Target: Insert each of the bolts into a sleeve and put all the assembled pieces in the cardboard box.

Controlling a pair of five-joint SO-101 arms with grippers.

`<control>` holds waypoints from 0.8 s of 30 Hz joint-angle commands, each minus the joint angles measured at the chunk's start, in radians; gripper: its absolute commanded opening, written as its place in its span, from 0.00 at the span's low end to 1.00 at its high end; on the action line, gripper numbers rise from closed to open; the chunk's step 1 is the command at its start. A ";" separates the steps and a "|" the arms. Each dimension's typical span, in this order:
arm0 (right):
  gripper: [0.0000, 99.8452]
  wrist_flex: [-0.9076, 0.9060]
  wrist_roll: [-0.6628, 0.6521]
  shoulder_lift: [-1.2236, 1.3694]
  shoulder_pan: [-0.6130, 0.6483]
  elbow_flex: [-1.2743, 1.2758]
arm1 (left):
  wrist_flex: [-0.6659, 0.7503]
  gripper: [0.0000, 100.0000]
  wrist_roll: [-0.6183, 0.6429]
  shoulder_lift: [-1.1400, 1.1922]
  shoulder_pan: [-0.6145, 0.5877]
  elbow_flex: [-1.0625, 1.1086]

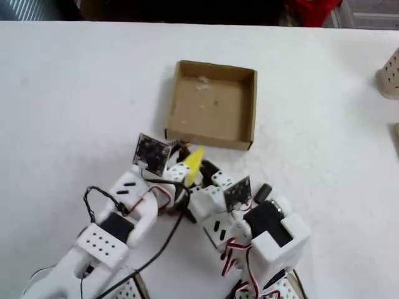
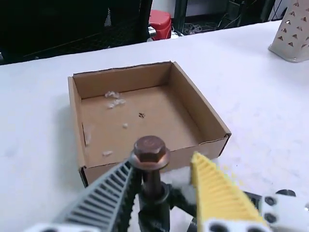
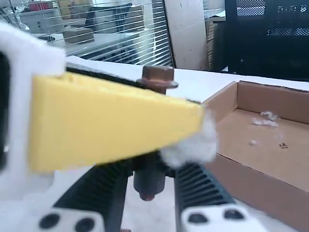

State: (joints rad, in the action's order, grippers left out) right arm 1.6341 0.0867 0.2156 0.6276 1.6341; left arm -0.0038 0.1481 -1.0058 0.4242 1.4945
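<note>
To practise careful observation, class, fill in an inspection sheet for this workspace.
Surface: white table.
Job's things: cardboard box holding fluff scraps; bolt standing in a sleeve in front of it.
Clutter: holed beige object at the table's edge.
Grippers: left gripper open around the bolt; right gripper shut on the sleeve.
Cables: black and red wires on both arms.
Surroundings: red object, window blinds.
</note>
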 commanded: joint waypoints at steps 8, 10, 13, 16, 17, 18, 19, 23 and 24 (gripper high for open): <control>0.02 0.004 0.005 -0.027 0.002 0.008 | -0.100 0.41 -0.008 -0.039 -0.025 -0.005; 0.02 0.004 0.005 -0.028 0.001 0.008 | -0.100 0.41 -0.008 -0.036 -0.047 -0.005; 0.02 0.004 0.005 -0.028 0.001 0.008 | -0.144 0.42 -0.009 -0.039 -0.085 -0.003; 0.02 0.004 0.005 -0.028 0.001 0.008 | -0.204 0.42 -0.009 -0.042 -0.096 -0.003; 0.02 0.004 0.005 -0.028 0.001 0.008 | -0.215 0.42 -0.008 -0.042 -0.094 -0.003; 0.02 0.004 0.005 -0.028 0.001 0.008 | -0.219 0.42 -0.008 -0.042 -0.093 -0.003; 0.02 0.004 0.003 -0.028 0.001 0.008 | -0.219 0.42 -0.008 -0.042 -0.093 -0.003; 0.02 0.004 0.003 -0.028 0.001 0.008 | -0.213 0.42 -0.008 -0.042 -0.094 -0.005; 0.02 0.004 0.003 -0.028 -0.001 0.008 | -0.213 0.42 -0.008 -0.042 -0.094 -0.008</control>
State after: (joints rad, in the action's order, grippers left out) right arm 1.6341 0.0867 0.2156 0.6276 1.6341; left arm -0.2156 0.1481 -1.0257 0.3368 1.4929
